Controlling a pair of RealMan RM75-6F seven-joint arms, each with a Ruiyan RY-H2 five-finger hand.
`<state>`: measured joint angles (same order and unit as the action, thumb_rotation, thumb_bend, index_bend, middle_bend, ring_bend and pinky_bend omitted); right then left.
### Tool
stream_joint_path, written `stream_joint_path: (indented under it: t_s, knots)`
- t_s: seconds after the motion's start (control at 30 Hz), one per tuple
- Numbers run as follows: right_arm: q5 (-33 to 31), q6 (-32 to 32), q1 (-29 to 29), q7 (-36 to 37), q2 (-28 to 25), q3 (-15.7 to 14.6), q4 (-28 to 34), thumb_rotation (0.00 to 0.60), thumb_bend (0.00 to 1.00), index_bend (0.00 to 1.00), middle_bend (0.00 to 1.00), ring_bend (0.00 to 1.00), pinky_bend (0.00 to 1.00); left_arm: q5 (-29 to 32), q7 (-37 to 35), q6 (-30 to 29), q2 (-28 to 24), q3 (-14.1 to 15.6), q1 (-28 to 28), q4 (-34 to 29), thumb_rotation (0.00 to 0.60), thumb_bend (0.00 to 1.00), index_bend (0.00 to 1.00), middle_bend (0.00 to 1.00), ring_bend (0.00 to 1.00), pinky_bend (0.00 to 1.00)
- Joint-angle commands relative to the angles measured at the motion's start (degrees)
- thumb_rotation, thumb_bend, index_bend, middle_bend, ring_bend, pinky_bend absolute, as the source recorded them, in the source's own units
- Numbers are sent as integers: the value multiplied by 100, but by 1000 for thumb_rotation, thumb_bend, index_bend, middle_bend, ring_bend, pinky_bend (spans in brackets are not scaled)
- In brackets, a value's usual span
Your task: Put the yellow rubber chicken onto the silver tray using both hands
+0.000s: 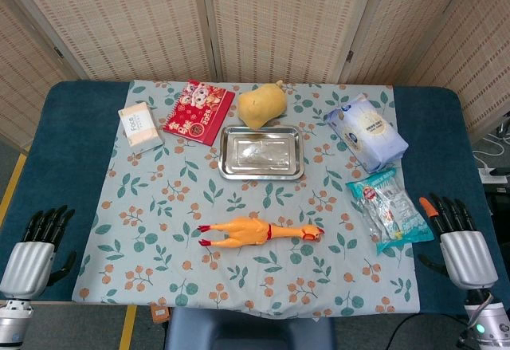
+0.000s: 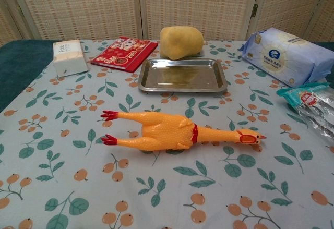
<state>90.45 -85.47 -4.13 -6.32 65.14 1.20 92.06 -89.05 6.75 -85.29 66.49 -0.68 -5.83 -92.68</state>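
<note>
The yellow rubber chicken (image 1: 259,232) (image 2: 177,131) lies on its side on the patterned cloth, red feet to the left and head to the right. The silver tray (image 1: 231,164) (image 2: 154,83) sits empty just beyond it, near the table's middle. My left hand (image 1: 36,252) hovers above the table's near left corner, fingers apart and holding nothing. My right hand (image 1: 460,246) hovers above the near right corner, also open and empty. Both hands are far from the chicken. Neither hand shows in the chest view.
A yellow plush (image 1: 261,105) (image 2: 180,42) sits behind the tray. A red booklet (image 1: 198,111) (image 2: 124,53) and a tissue pack (image 1: 139,126) (image 2: 69,57) lie at back left. A blue wipes pack (image 1: 366,133) (image 2: 289,55) and a teal snack bag (image 1: 390,209) (image 2: 313,104) lie at right.
</note>
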Motion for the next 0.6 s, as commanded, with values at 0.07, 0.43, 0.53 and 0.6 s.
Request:
stream_joint_path:
  t_s: [0.07, 0.43, 0.53, 0.6]
  knots:
    - [-123, 48, 12, -124, 12, 20, 47, 600, 83, 0, 0, 0, 0, -2, 20, 15, -11, 6, -5, -15, 600, 422, 0, 0, 0, 35]
    - [-150, 704, -352, -560, 247, 8, 472, 600, 83, 0, 0, 0, 0, -2, -14, 86, 2, 13, -43, 13, 600, 422, 0, 0, 0, 38]
    - [-281, 994, -620, -1208, 520, 177, 587, 600, 84, 1, 0, 0, 0, -68, -1, 94, 43, 26, -69, 33, 600, 423, 0, 0, 0, 39]
    - [-539, 1255, -797, -1511, 713, 298, 731, 600, 86, 30, 13, 0, 0, -116, 16, 117, 63, 57, -82, 47, 600, 422, 0, 0, 0, 39]
